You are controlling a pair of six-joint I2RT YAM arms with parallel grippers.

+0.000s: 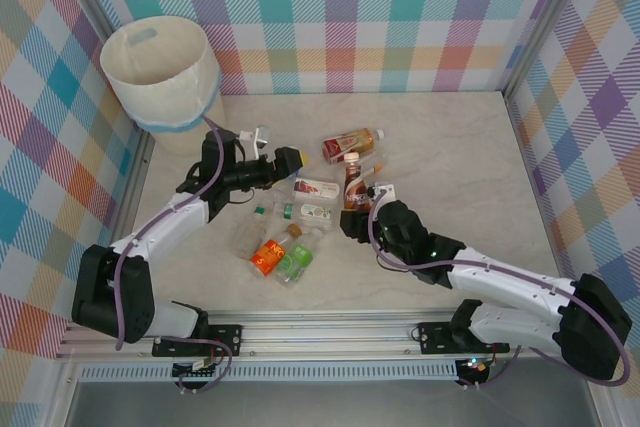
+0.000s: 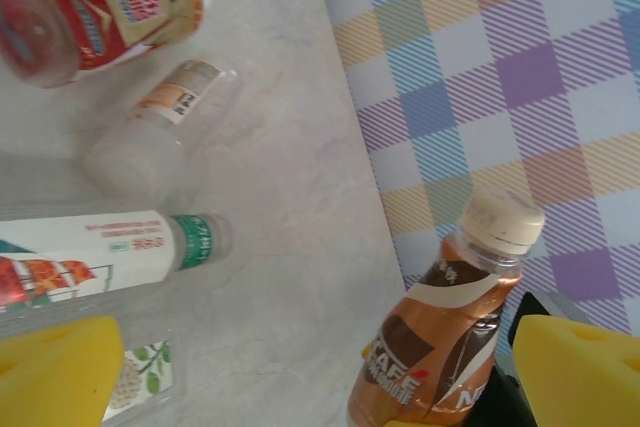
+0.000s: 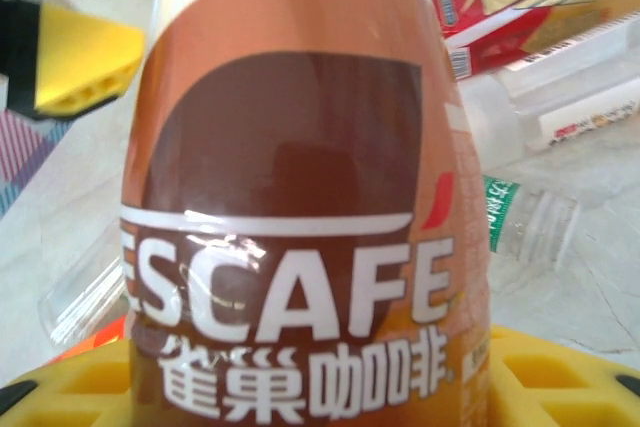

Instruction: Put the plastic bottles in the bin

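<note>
The cream-white bin with a blue band stands at the far left corner. Several plastic bottles lie mid-table: a red-orange one, a red-labelled one, a white-and-green one, an orange one and a green one. My right gripper is shut on a brown coffee bottle, with yellow pads at its sides. My left gripper hangs open just left of that coffee bottle, nothing gripped.
Checked walls close in the table at the back and on both sides. Bottles lie beneath the left gripper: a red one, a clear one and a white one with a green band. Bare tabletop lies to the right.
</note>
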